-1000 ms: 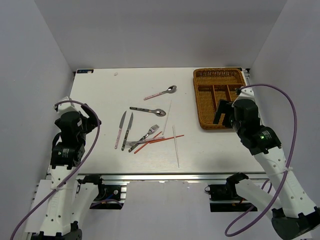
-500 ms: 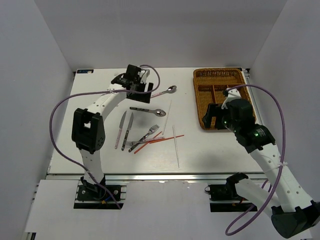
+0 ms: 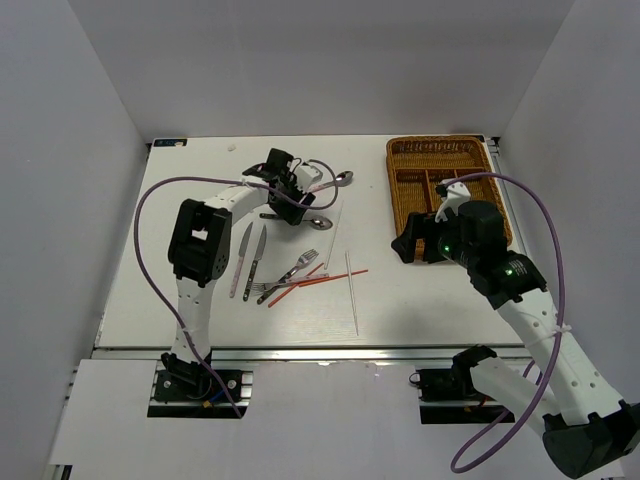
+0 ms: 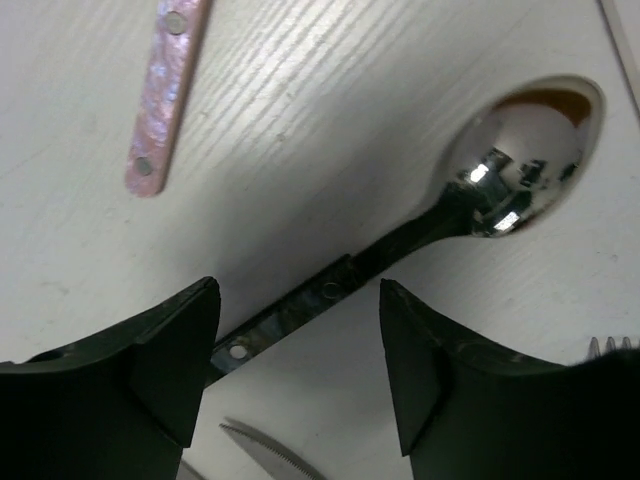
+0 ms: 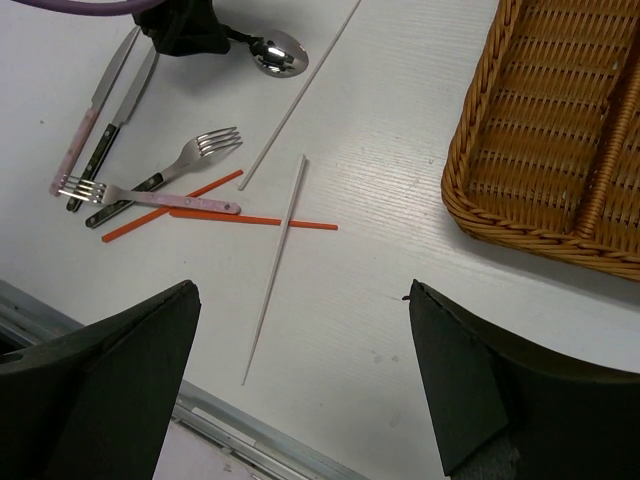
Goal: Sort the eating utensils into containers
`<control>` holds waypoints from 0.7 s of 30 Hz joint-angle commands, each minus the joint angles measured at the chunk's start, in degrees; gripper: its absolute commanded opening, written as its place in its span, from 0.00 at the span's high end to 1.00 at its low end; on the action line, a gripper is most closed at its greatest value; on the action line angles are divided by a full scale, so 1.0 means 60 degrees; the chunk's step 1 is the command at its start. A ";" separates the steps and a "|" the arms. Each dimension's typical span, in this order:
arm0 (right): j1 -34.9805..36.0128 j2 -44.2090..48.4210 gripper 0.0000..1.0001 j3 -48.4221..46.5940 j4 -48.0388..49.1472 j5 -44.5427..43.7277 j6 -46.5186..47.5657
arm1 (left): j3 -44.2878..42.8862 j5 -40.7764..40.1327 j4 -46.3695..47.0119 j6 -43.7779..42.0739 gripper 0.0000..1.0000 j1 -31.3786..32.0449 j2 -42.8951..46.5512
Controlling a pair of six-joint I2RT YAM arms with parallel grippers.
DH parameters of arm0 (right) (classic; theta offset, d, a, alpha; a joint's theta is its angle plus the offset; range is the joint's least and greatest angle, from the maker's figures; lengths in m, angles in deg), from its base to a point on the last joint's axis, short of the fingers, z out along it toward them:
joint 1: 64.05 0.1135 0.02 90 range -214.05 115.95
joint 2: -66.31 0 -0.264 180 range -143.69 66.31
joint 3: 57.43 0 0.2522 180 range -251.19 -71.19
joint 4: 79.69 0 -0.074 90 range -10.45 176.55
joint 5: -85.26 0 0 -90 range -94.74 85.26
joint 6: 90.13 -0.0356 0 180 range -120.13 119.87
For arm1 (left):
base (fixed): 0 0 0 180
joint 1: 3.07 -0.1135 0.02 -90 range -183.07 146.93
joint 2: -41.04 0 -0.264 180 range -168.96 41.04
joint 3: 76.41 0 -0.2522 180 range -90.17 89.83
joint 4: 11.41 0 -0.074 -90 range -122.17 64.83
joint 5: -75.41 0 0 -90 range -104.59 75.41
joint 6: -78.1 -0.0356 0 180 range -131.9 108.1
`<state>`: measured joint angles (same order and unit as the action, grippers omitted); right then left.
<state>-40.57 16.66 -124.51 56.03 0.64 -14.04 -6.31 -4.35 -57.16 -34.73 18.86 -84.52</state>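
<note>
My left gripper (image 3: pixel 297 200) is open and low over the table. Its jaws stand either side of the dark handle of a silver spoon (image 4: pixel 330 295), whose bowl (image 3: pixel 320 224) lies to the right. A pink-handled spoon (image 3: pixel 330 182) lies just beyond it. Two knives (image 3: pixel 250 260), two forks (image 3: pixel 292 272), red chopsticks (image 3: pixel 325 279) and white chopsticks (image 3: pixel 352 292) lie mid-table. My right gripper (image 3: pixel 408 245) is open and empty, above bare table left of the wicker tray (image 3: pixel 440 195). The right wrist view shows the forks (image 5: pixel 195 155) and red chopsticks (image 5: pixel 255 220) ahead.
In the left wrist view a serrated knife tip (image 4: pixel 270 460) lies just below my fingers, and fork tines (image 4: pixel 610 345) show at the right edge. The near table edge (image 5: pixel 230 435) runs below my right gripper. The tray's corner (image 5: pixel 500 215) is to its right.
My left arm swung from its folded pose at the left out to the spoons, then dropped onto the dark-handled spoon. My right gripper moved left, off the tray, over the table.
</note>
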 commanded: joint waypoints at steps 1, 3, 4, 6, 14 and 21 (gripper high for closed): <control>0.0026 0.0086 0.11 0.0083 0.0590 0.0172 0.0209 | -0.0397 0.0825 -0.0161 -0.0663 0.28 0.0050 -0.0211; 0.0026 0.0057 0.11 0.0083 0.0619 0.0128 0.0209 | -0.0412 0.0915 -0.0205 -0.0706 0.32 0.0050 -0.0372; 0.0026 0.0013 0.11 0.0054 0.0619 0.0142 0.0209 | -0.0485 0.0973 -0.0264 -0.0721 0.33 0.0050 -0.0431; 0.0026 -0.0031 0.11 0.0054 0.0605 0.0200 0.0209 | -0.0515 0.0959 -0.0294 -0.0721 0.37 0.0050 -0.0519; 0.0026 -0.0002 0.11 0.0068 0.0605 0.0128 0.0194 | -0.0676 0.0770 -0.0133 -0.0649 0.47 0.0050 -0.0768; 0.0026 0.0028 0.11 -0.0019 0.0532 0.0011 0.0165 | -0.0691 0.0506 -0.0030 -0.0502 0.58 0.0094 -0.0842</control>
<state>-40.57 16.34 -124.21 57.19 1.02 -13.43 -10.11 -0.05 -56.98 -37.74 18.90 -88.19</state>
